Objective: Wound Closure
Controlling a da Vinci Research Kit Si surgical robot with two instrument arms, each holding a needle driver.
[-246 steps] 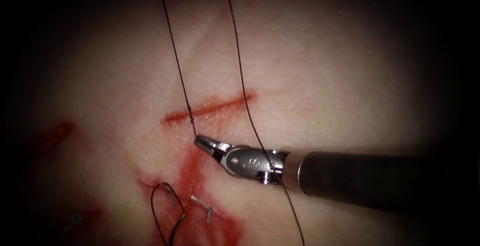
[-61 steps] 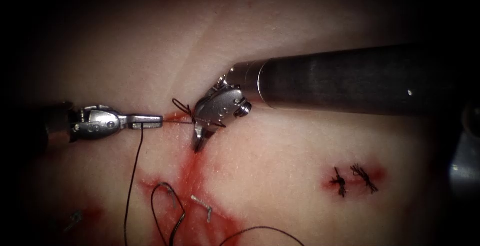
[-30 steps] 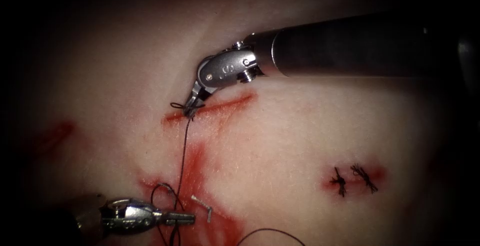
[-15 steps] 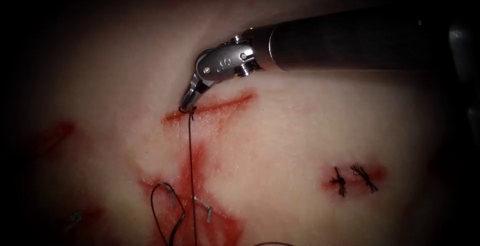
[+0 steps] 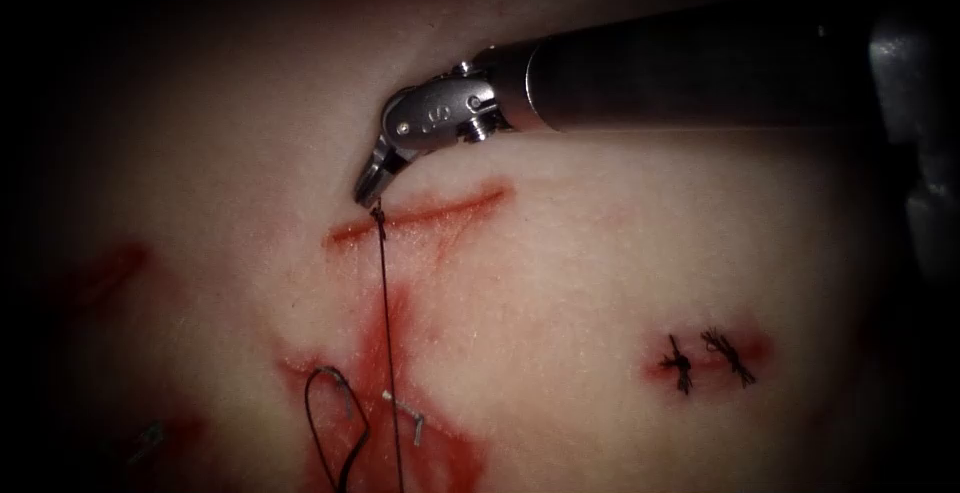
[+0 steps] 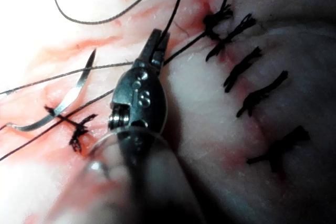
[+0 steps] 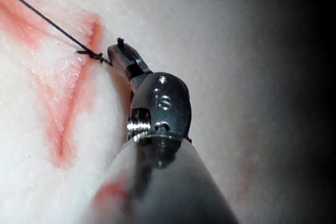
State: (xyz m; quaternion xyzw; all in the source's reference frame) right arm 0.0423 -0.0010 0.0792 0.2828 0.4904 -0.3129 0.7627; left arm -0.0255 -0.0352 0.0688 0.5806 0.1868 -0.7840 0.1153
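Note:
My right tool (image 5: 368,191) comes in from the upper right, its jaws shut on the short end of the thread just above the knot (image 5: 378,213) at the left part of the cut (image 5: 430,213). From the knot the thread (image 5: 388,353) runs straight and taut down to the bottom edge. The right wrist view has the same jaws (image 7: 119,51) beside the knot (image 7: 94,55). In the left wrist view my left tool (image 6: 156,45) is shut on the thread (image 6: 184,48). The curved needle (image 6: 71,98) lies loose on the tissue, held by neither tool.
Two older stitches (image 5: 708,358) sit at the lower right of the tissue. A dark thread loop (image 5: 335,423) and small metal bits (image 5: 405,415) lie in the red fluid (image 5: 385,333) below the cut. Several tied stitches (image 6: 252,85) line a closed cut.
The left tool drew the thread down and left the endoscope view at the bottom. The loop at the cut has tightened into a small knot. The right tool has lifted slightly.

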